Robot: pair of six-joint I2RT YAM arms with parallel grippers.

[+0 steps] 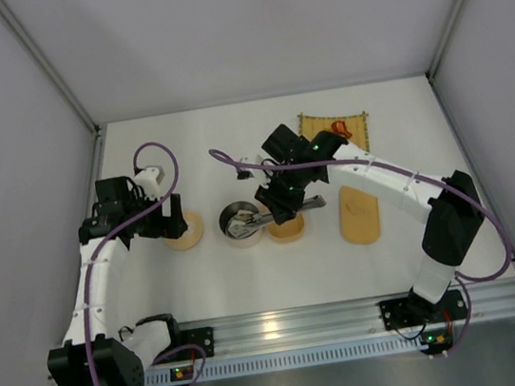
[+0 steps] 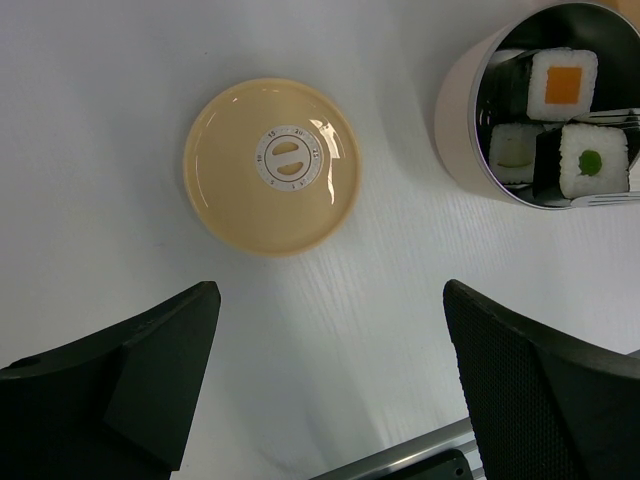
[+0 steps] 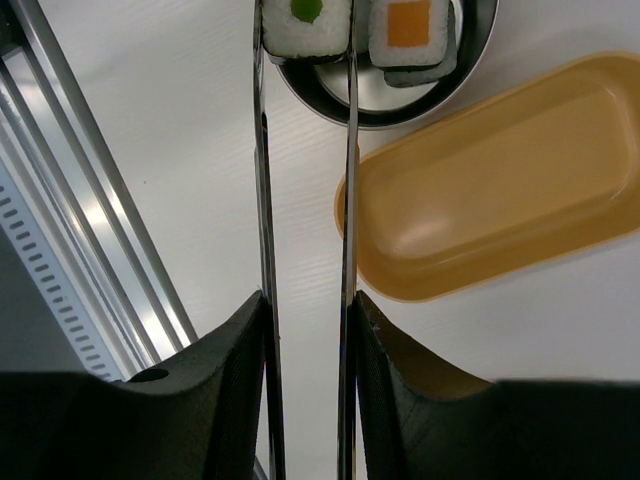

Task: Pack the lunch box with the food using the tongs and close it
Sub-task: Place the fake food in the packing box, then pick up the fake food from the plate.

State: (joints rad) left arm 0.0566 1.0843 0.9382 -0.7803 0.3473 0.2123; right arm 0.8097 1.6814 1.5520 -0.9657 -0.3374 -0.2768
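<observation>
My right gripper (image 3: 308,300) (image 1: 279,211) is shut on the tongs (image 3: 350,180), whose two grey arms run forward between its fingers. The tong tips stand on either side of a sushi roll with a green centre (image 3: 305,22) (image 2: 590,160), at the metal bowl (image 3: 400,105) (image 1: 241,224). More food lies in the bowl, among it a roll with an orange centre (image 3: 405,28) (image 2: 563,82). Beside the bowl the lunch box (image 3: 490,190) (image 1: 289,232) lies open and empty. Its oval lid (image 1: 358,214) rests further right. My left gripper (image 2: 330,380) (image 1: 170,220) hangs open with nothing in it.
A round tan lid with a white dial (image 2: 272,165) (image 1: 184,230) lies just beyond my left gripper. A yellow mat (image 1: 333,129) at the back right carries an orange shrimp-like piece (image 1: 340,130). An aluminium rail (image 1: 285,323) runs along the near edge.
</observation>
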